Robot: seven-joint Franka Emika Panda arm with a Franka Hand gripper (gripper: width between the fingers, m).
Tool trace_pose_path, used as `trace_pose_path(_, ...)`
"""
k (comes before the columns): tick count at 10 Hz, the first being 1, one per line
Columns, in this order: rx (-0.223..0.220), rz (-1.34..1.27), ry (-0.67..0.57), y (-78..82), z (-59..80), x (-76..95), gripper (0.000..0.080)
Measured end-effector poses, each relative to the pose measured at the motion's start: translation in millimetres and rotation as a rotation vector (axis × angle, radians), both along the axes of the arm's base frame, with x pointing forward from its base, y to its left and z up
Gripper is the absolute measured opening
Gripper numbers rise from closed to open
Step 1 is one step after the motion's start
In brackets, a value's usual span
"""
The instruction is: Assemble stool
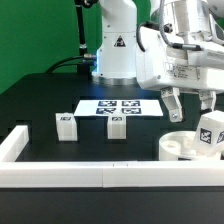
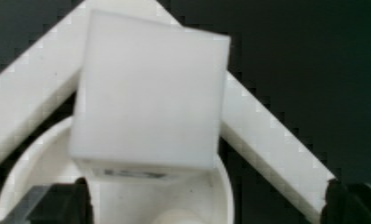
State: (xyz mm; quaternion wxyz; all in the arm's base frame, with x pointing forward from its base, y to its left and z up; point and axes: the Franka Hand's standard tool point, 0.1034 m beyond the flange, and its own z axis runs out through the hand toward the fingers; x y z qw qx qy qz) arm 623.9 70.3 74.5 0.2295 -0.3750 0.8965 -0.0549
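**Hovering above a placed leg, jaws wide and empty**

Two-finger gripper (image 1: 190, 108) hangs with jaws fully spread, grasping nothing, over the round white plastic seat disc (image 1: 176, 148) at the exterior view's right. One short blocky white plastic leg (image 1: 211, 134), tagged black-and-white, leans tilted on that disc; whether it sits home in a slot cannot be told. A second tagged leg (image 1: 66, 123) and a third leg (image 1: 116, 124) stand apart on the black table (image 1: 40, 100), just before the marker board (image 1: 120, 106).

Judgement: the parts look light, rigid and smooth, liable to slip or topple. Take a leg across opposite flat faces, mid-height.
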Motion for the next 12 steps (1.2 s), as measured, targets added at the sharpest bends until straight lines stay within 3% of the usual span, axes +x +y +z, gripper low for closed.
trace_pose_path(4, -0.049, 0.071, -0.004, -13.8, -1.4, 0.3, 0.0649)
trace_pose_path(6, -0.087, 0.125, -0.027, -31.7, 13.3, 3.2, 0.0649)
trace_pose_path(9, -0.161, 0.213, -0.080, -70.0, 47.5, 12.6, 0.0649)
trace_pose_path(10, -0.183, 0.232, -0.086, -78.9, 49.7, 13.2, 0.0649)
trace_pose_path(11, -0.184, 0.233, -0.078, -76.6, 44.0, 11.1, 0.0649)
trace_pose_path(12, -0.213, 0.287, -0.078, -76.2, 43.0, 11.5, 0.0649)
